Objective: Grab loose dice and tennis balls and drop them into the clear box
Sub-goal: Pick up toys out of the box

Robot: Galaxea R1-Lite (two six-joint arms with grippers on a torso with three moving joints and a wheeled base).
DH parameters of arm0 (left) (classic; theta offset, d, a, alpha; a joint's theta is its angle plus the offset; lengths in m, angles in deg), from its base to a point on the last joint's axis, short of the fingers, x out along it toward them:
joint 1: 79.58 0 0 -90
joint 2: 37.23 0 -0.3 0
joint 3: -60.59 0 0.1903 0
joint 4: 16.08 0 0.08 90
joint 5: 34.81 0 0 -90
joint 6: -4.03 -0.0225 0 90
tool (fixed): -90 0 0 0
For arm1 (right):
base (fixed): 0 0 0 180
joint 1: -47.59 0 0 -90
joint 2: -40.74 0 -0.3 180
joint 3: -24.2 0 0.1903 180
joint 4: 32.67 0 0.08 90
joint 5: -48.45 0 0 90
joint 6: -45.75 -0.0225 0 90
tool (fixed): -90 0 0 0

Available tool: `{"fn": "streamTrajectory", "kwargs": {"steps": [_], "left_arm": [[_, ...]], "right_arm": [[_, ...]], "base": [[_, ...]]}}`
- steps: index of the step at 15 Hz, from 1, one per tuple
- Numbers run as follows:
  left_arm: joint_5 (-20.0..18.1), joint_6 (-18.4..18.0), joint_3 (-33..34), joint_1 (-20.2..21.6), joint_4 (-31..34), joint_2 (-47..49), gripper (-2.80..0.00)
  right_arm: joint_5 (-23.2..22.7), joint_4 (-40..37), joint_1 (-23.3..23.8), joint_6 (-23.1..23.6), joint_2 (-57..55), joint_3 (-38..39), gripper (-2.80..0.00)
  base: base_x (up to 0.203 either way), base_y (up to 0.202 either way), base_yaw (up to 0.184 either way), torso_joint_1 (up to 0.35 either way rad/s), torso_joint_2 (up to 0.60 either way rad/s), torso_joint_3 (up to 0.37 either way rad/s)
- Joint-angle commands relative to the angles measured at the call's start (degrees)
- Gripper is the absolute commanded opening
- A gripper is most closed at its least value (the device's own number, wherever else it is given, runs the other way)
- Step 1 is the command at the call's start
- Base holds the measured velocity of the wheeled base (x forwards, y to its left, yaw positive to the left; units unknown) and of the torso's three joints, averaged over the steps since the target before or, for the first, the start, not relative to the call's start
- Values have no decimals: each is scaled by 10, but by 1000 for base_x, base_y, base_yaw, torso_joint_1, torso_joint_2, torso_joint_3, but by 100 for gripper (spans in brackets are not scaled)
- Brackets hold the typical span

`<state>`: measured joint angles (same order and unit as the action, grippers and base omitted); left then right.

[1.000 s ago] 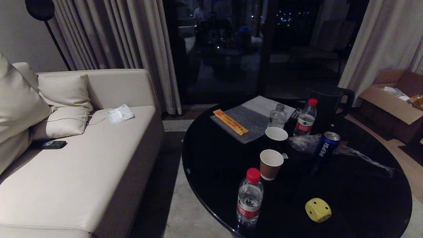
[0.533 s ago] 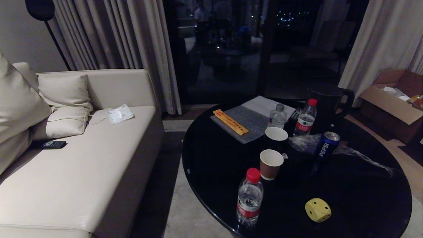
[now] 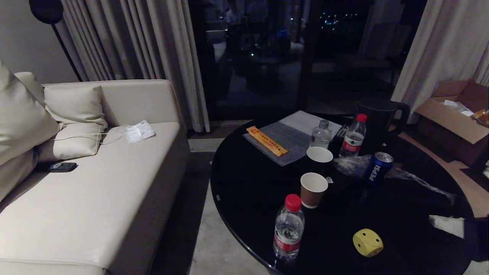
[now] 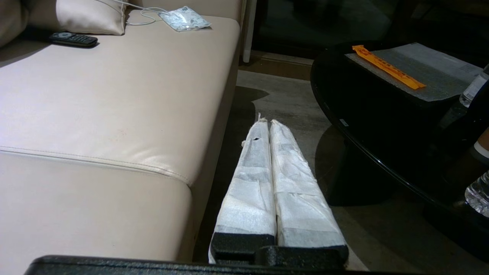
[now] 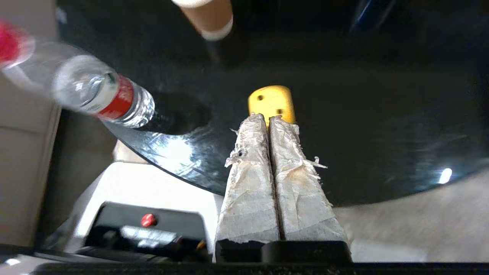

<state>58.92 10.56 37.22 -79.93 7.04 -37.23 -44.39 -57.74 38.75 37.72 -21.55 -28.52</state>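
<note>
dim room: a cream leather sofa with cushions stands left of a round black glass table; pale curtains frame dark night-time glass doors; grey floor.

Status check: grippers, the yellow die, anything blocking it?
Right gripper shut, above the yellow die. Left gripper shut, parked by sofa. Die loose on black table; water bottle beside it, apart.

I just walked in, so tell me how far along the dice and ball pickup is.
Nothing looks done yet: the yellow die sits loose on the black table, and no clear box or tennis balls are in view. In hand: the right claw, shut and empty, is above the table just short of the die. The left claw is shut, idle by the sofa. Grasping and dropping remain.
</note>
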Motion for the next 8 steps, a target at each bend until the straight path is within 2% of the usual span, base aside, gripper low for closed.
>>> {"fn": "streamTrajectory", "kwargs": {"steps": [1,5,6,7,8], "left_arm": [[1,1,1,0,0,1,-280],[1,1,1,0,-1,1,-280],[1,1,1,0,0,1,-280],[1,1,1,0,0,1,-280],[1,1,1,0,-1,1,-280]], "right_arm": [[4,34,-21,-26,-185,-31,-280],[12,66,-38,-45,-295,-92,-280],[12,68,-35,-27,-308,-98,-280],[13,68,-30,4,-321,-102,-239],[13,68,-27,15,-330,-105,0]], "base": [[0,0,0,0,0,0],[0,0,0,0,0,0],[0,0,0,0,0,0],[0,0,0,0,0,0],[0,0,0,0,0,0]]}}
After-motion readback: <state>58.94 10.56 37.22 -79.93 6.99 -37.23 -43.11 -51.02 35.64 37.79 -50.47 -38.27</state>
